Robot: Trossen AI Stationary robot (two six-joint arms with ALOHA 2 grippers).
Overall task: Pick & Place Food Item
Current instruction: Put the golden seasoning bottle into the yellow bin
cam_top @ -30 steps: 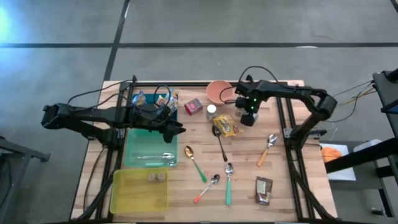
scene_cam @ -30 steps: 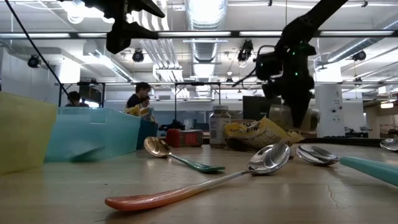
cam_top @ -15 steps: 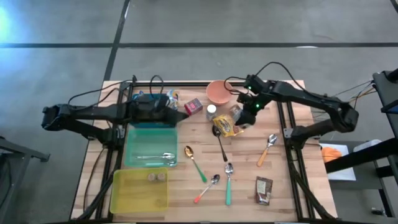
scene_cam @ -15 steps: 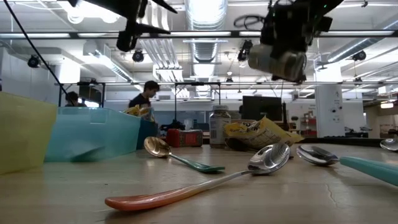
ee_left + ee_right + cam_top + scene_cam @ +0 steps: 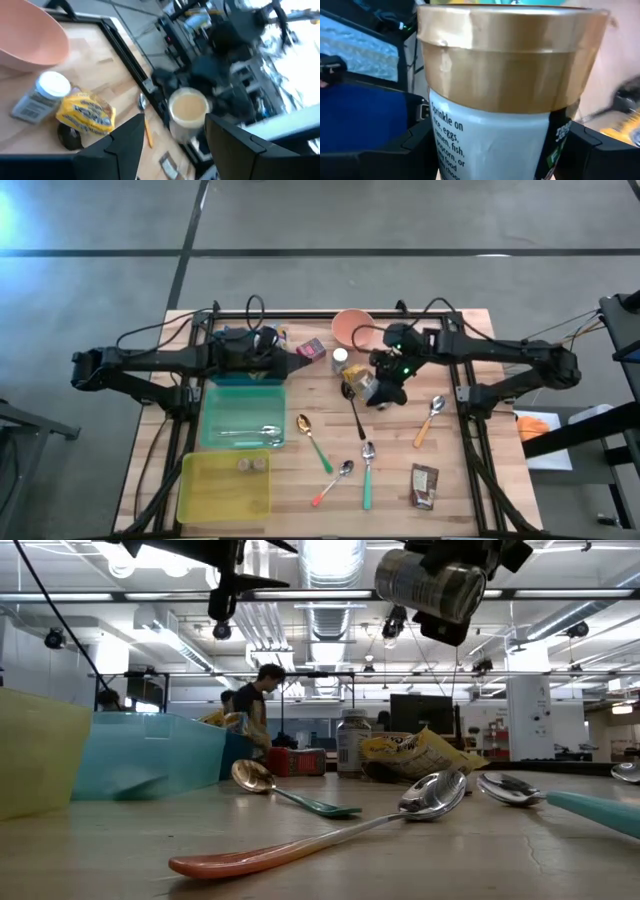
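Right gripper (image 5: 440, 585) is gripping a jar (image 5: 505, 95) in midair, probably carrying it toward the bins; left gripper (image 5: 170, 145) is hanging open, empty.

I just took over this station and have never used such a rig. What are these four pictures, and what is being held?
Two dark robot arms work at a wooden table. The high view looks straight down; the low view looks level across the tabletop; each wrist view looks out past one arm's own fingers.

The right gripper holds a gold-lidded jar in the air; the jar fills the right wrist view. The left gripper is open and holds nothing, above the table beside the teal bin.

Also on the table: a yellow bin, a pink bowl, a yellow bag, a white-capped bottle, several spoons and a dark packet.
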